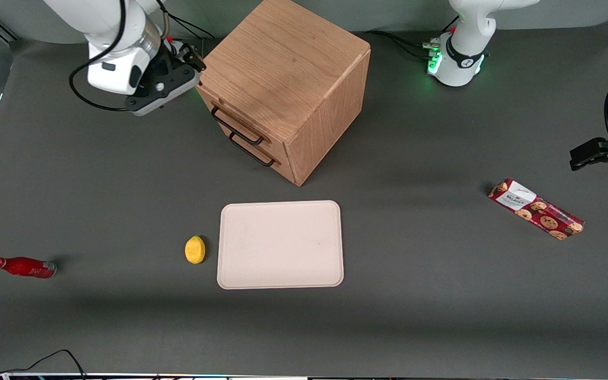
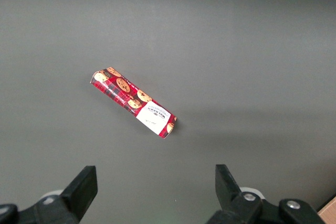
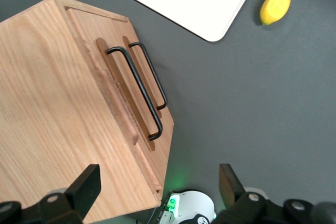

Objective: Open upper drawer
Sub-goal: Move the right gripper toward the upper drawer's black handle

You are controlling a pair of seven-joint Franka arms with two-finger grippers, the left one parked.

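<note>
The oak cube cabinet [image 1: 288,68] stands at the back middle of the table. Its upper drawer [image 1: 218,107] is shut, flush with the identical drawer below it. The upper drawer's thin black bar handle [image 1: 236,127] also shows in the right wrist view [image 3: 137,94], next to the lower drawer's handle [image 3: 155,80]. My right gripper [image 1: 190,58] hangs in the air beside the cabinet's upper corner, on the side of the drawer fronts and higher than the handles. It is open and empty [image 3: 157,184], touching nothing.
A beige tray [image 1: 280,245] lies nearer the front camera than the cabinet, with a yellow lemon [image 1: 195,249] beside it. A red bottle [image 1: 23,267] lies toward the working arm's end. A red cookie pack [image 1: 536,209] lies toward the parked arm's end.
</note>
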